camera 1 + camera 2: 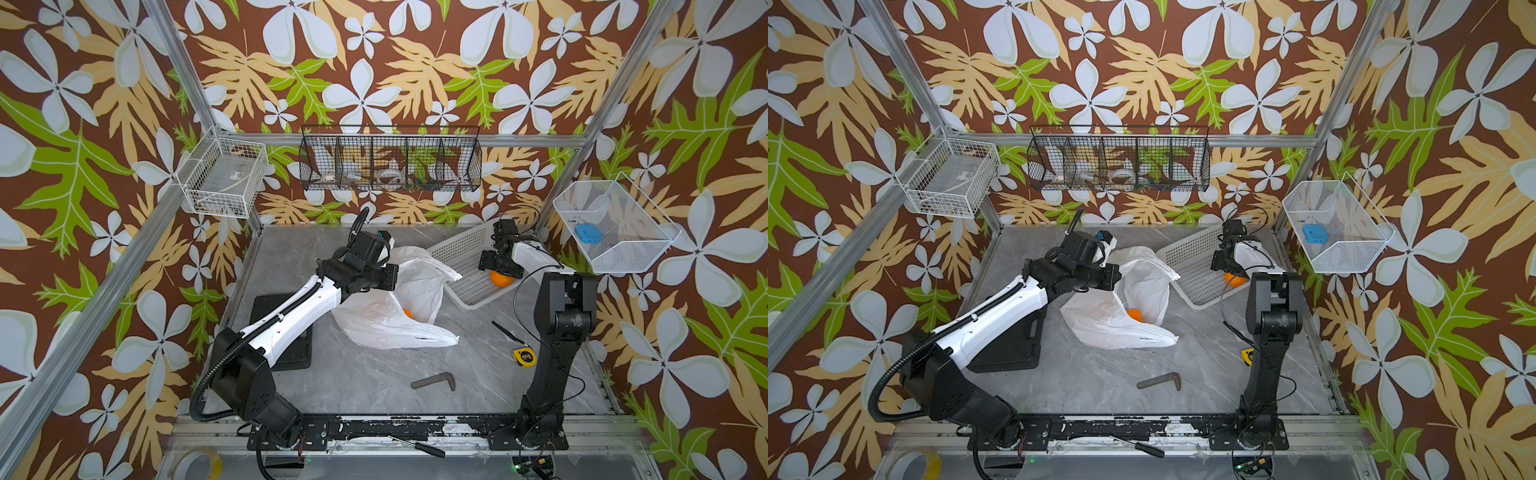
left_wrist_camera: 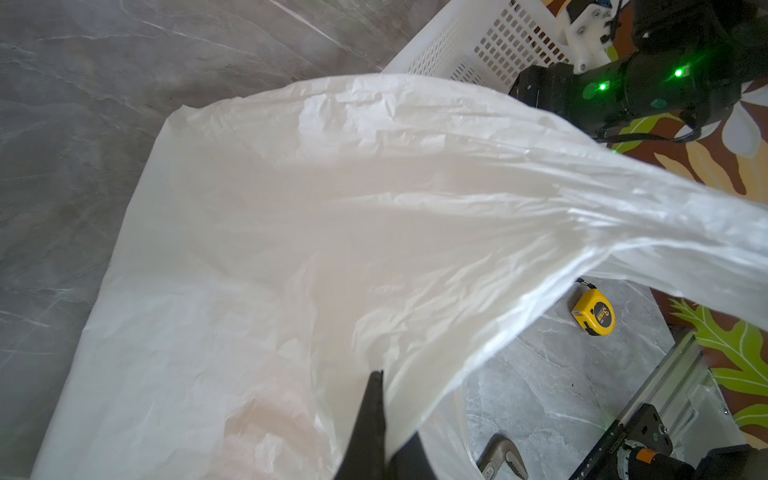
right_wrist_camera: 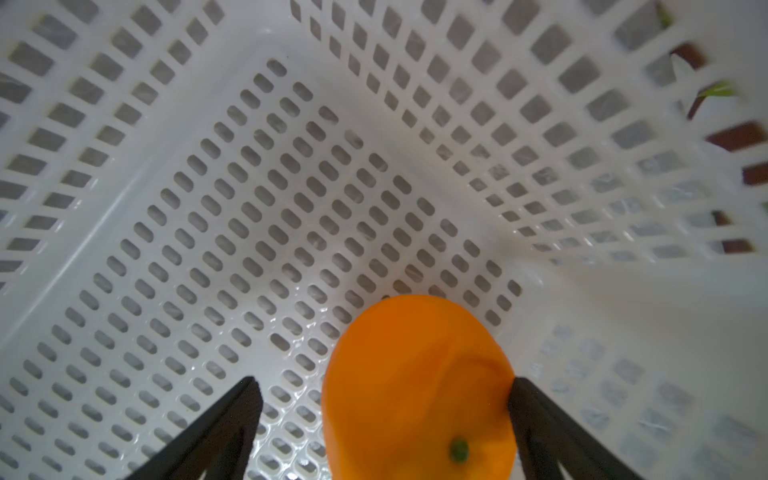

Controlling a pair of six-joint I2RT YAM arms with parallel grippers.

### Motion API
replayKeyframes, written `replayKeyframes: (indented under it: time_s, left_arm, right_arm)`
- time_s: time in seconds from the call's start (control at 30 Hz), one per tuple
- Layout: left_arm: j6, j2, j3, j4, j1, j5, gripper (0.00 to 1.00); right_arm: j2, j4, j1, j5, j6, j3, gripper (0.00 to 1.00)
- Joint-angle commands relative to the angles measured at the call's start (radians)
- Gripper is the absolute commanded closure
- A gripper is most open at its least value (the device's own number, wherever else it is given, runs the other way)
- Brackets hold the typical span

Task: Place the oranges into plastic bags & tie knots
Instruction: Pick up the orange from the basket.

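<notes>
Straddling orange (image 3: 419, 374) beside basket wall (image 3: 582, 145): right gripper (image 3: 382, 380)

text: large "3" | on: black round label of yellow tape measure (image 2: 593, 312) | smaller print there: too small to read

The bag (image 2: 291, 216) is thin, crinkly white plastic. The orange (image 3: 415, 374) has smooth, shiny skin. The basket (image 3: 257, 41) is hard white plastic.

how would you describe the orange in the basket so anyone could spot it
Find the white holed basket at the back right of the table. An orange sits in it, between the open fingers of the right hand. The other orange in view lies inside the white bag.
</notes>
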Motion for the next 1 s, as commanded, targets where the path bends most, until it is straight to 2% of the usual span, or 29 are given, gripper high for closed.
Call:
replayKeyframes:
  time_s: [0.0,0.13,0.3,0.37,0.53,0.67,0.77,0.97]
  left_arm:
    - [-0.002,-0.005,-0.003,0.021,0.0,0.002,1.0]
    - [-0.005,-0.007,-0.008,0.025,0.0,0.001,1.0]
    - [-0.004,-0.007,-0.006,0.024,0.0,0.002,1.0]
    - [-0.003,-0.007,-0.006,0.022,0.0,0.001,1.0]
    - [-0.003,-0.013,-0.009,0.022,0.0,0.004,1.0]
    - [-0.005,-0.016,-0.014,0.021,0.0,0.004,1.0]
    - [-0.007,-0.019,-0.016,0.022,0.0,0.0,1.0]
    - [-0.005,-0.016,-0.009,0.019,0.0,-0.002,1.0]
  right_arm:
    - [0.023,-0.061,-0.003,-0.057,-0.023,0.018,0.1]
    - [0.024,-0.067,-0.003,-0.091,-0.034,0.008,0.14]
    - [0.019,-0.056,-0.003,-0.086,-0.033,0.005,0.28]
    - [0.012,-0.047,-0.003,-0.075,-0.029,0.002,0.33]
    - [0.031,-0.057,-0.003,-0.002,-0.039,0.042,0.35]
    - [0.043,-0.062,-0.003,0.035,-0.047,0.062,0.44]
    - [0.028,-0.049,-0.003,0.009,-0.048,0.046,0.53]
    - [-0.08,-0.025,0.009,-0.07,-0.065,-0.01,0.62]
